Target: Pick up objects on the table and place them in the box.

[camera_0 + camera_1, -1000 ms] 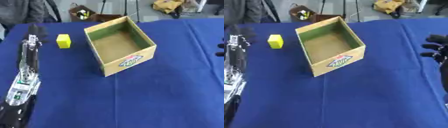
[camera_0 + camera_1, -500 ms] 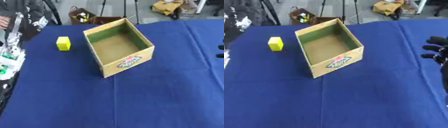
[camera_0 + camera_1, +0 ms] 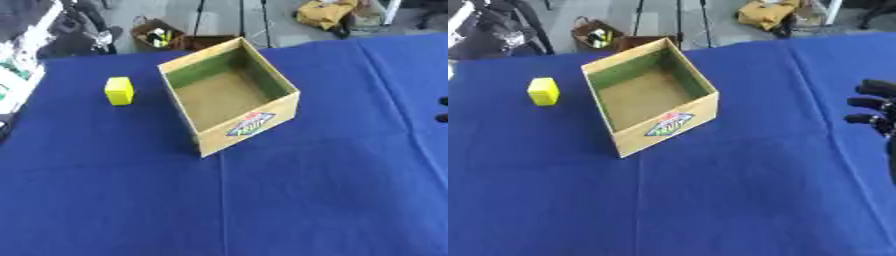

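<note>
Open cardboard box standing near the middle of the blue-covered bench, inside showing a green wall and bare brown floor, a printed label on its near side. Yellow block lying on the cloth to the left of the box, near but apart from it. Right hand at the right edge, dark fingers spread and relaxed, holding nothing. Left arm blurred at the upper left edge; fingers impossible to make out.
</note>
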